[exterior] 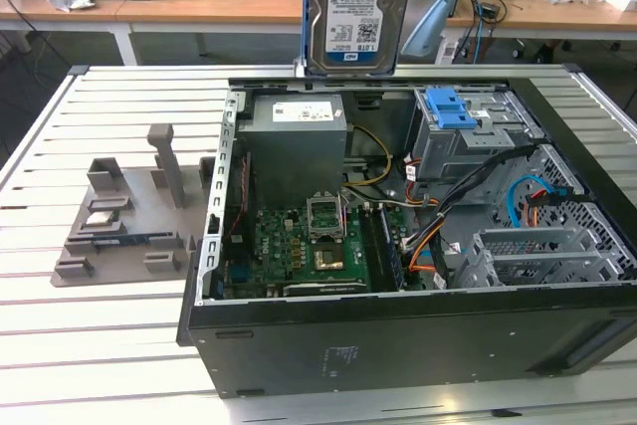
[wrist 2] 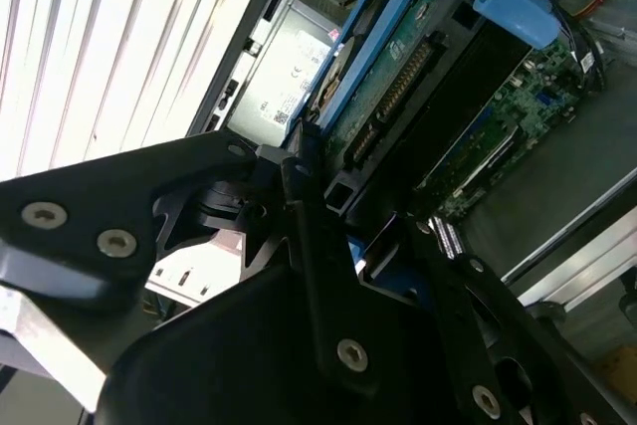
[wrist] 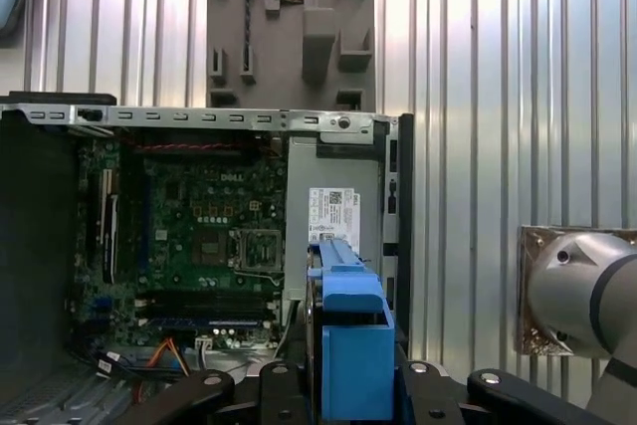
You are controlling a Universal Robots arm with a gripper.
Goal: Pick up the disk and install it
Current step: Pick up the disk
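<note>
Disk (exterior: 353, 7) hung upright at top centre of the exterior view, over the far edge of the open PC case (exterior: 398, 345) and off the desk (exterior: 119, 345). In the first wrist view the fingers (wrist: 282, 395) were clamped on its blue carrier. Judged mid-carry: grip needs to be square & firm, w/ disk kept clear of cables (exterior: 448, 216) and aligned to the drive cage (exterior: 468, 136) at centre-right.

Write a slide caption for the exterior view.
The disk, gripped from above, hangs upright over the open computer case.
</note>
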